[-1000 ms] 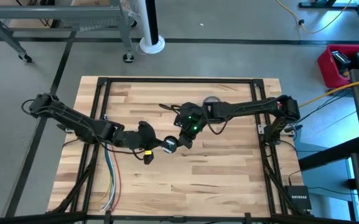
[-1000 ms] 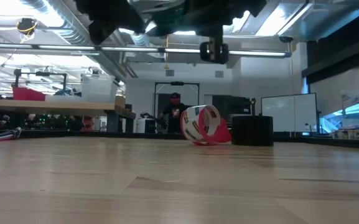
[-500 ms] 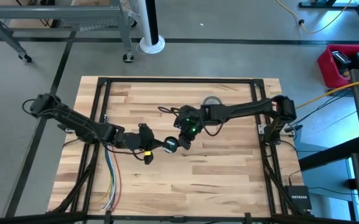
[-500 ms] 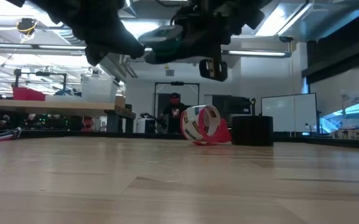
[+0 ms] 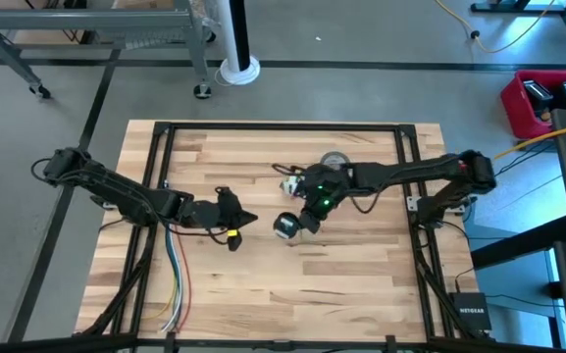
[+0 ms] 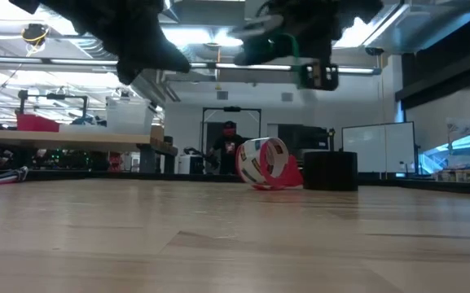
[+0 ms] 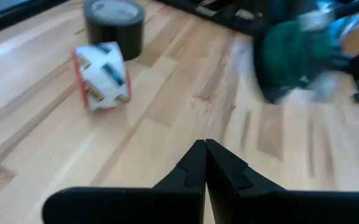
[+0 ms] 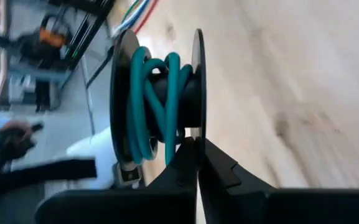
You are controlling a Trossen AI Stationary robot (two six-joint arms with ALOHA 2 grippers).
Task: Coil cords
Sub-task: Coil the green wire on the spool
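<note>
The cord (image 8: 157, 102) is teal-green and wound on a small dark round spool between two flanges. In the high view the spool (image 5: 285, 226) shows near the table's middle, at the tip of my right gripper (image 5: 296, 220), which is shut on it. In the low view the right gripper (image 6: 316, 72) hangs well above the table. My left gripper (image 5: 249, 218) is shut and empty, a little to the spool's left, and its closed fingertips show in the left wrist view (image 7: 204, 148). The cord bundle also shows there as a green blur (image 7: 291, 53). My right gripper holds the spooled cord at the edge of its winding (image 8: 178, 138), beside one flange (image 8: 198, 81), between its two shut fingers. The fingertips themselves hide the exact place of contact. The spool is lifted clear of the table.
A grey tape roll (image 5: 334, 160) lies at the far middle of the table, and a white, red and blue roll (image 7: 101, 74) lies on its side next to it. Long coloured wires (image 5: 175, 284) run along the left side. Bare wood lies toward the near edge.
My right gripper has carried the spool toward the table's right edge, away from my left gripper, which was close beside it a second ago. The spool stays lifted clear of the table.
</note>
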